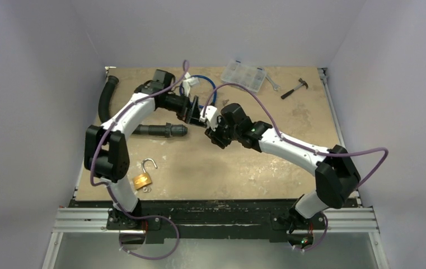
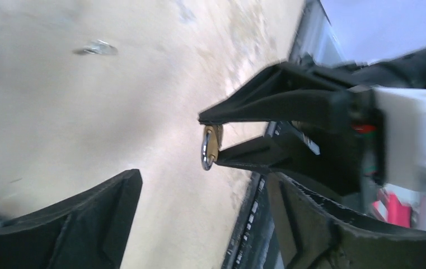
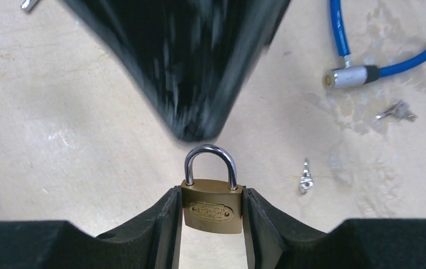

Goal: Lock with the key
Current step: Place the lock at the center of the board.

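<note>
Brass padlock (image 3: 211, 212) clamped by its sides in the right gripper (image 3: 211, 195), shackle shut and pointing away from the wrist, over the counter (image 1: 289, 162) middle. Left gripper (image 1: 195, 112) faces it close by, jaws apart. Small key (image 3: 305, 179) lies on the counter beyond. Second padlock (image 1: 143, 178) near the front-left corner, shackle open.

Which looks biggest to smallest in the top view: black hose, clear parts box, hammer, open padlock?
1. black hose
2. clear parts box
3. hammer and open padlock: they look about alike, so I have not ranked them.
</note>
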Controlling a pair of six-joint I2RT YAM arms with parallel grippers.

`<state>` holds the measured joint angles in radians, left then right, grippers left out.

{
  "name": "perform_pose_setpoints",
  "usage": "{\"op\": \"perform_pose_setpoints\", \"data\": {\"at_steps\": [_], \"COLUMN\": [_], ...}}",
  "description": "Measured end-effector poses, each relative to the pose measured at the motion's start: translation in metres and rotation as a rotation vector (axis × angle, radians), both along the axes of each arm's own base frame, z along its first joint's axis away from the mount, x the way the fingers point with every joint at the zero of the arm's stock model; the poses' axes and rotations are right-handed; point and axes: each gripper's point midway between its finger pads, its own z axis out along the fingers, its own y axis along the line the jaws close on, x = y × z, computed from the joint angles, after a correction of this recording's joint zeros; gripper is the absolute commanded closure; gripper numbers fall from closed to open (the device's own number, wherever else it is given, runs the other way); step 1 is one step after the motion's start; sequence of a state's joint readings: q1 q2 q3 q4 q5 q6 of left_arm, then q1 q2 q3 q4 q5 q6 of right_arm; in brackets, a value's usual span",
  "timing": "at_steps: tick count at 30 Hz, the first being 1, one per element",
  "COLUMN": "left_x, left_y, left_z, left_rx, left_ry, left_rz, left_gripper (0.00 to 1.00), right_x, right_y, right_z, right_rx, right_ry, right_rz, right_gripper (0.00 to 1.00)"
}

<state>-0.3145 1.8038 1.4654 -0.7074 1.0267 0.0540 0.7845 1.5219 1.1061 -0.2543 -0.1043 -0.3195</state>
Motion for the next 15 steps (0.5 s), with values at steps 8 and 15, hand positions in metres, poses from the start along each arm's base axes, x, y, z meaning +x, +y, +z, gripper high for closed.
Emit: {"op": "perform_pose_setpoints", "data": {"at_steps": [8, 15], "left_x": [0.073, 0.086], "left_y": [0.105, 0.172], "left_z": [0.056, 0.099], "left_rx": [0.131, 0.263], "left_ry": [-0.307, -0.501], "left_rz": [0.491, 0.859], "left_gripper": [0.00, 0.00], "right_x": [0.012, 0.047], "right_y": [0.019, 0.017], "right_z": [-0.045, -0.056], "right_rx": [0.017, 0.083], "right_ry": [0.230, 0.345], "right_rz": [-0.187, -0.393], "right_gripper": [0.70, 0.72]}}
